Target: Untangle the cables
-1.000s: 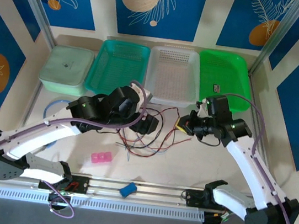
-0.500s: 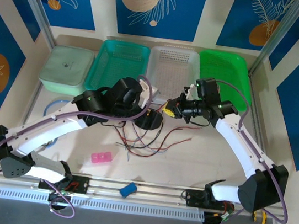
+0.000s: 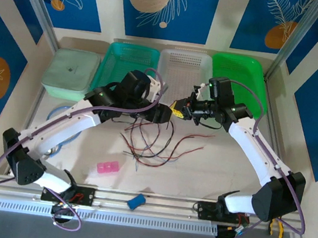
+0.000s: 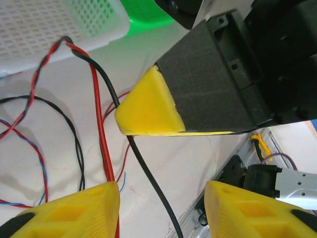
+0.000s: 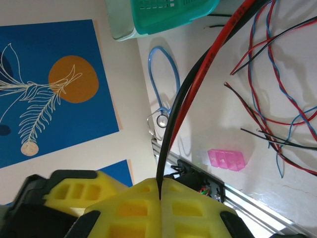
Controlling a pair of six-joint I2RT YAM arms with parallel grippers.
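The left arm (image 3: pixel 69 127) and right arm (image 3: pixel 255 150) reach inward over the pale table (image 3: pixel 210 173) and meet in front of the baskets. Between and below them the cables (image 3: pixel 149 144) lie in loose red, black and blue loops on the tabletop.

The right gripper (image 5: pixel 159 198) has its yellow fingers pressed together on a black cable (image 4: pixel 143 163); a red cable (image 4: pixel 101 144) passes beside it, outside the seam. The left gripper (image 4: pixel 161 210) sits just beside it, jaws standing apart. The black cable drops from the right gripper's tip straight through that gap, touching neither finger. The red cable runs along the inner edge of one finger; whether it touches is unclear.

At the table's far edge stand a teal basket (image 3: pixel 135 47), a white mesh basket (image 3: pixel 186 52) and a green basket (image 3: pixel 245 78), side by side. Their floors are bare where the arms do not cover them. Left of them is a pale green lidded box (image 3: pixel 71 71), its contents hidden. A light blue tube loop (image 5: pixel 177 79) lies near that box. A pink case (image 3: pixel 108 167) and a small blue block (image 3: pixel 135 200) lie nearer the arm bases.
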